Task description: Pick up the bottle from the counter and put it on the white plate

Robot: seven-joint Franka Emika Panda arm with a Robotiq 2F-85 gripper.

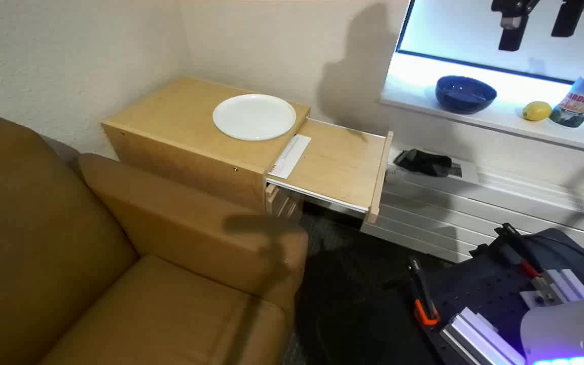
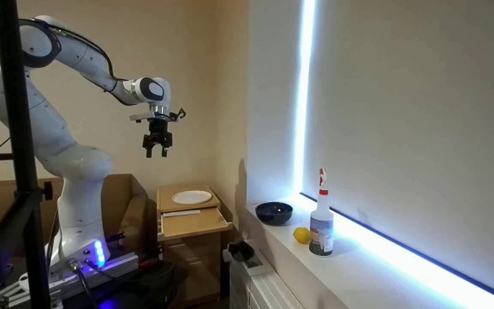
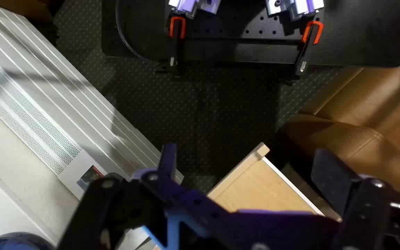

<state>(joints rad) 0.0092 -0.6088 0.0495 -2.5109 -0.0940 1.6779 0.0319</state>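
Note:
The bottle, a clear spray bottle with a red-and-white trigger and a blue label, stands upright on the white counter. The bottle shows in both exterior views, its top cut off in one of them. The white plate lies flat on the wooden side table, also seen in an exterior view. My gripper is open and empty, high in the air, apart from bottle and plate. In the wrist view the spread fingers have nothing between them; bottle and plate are not visible there.
A yellow lemon sits close beside the bottle, and a dark blue bowl stands farther along the counter. A pulled-out wooden shelf extends from the side table. A radiator runs below the counter. A brown sofa adjoins the side table.

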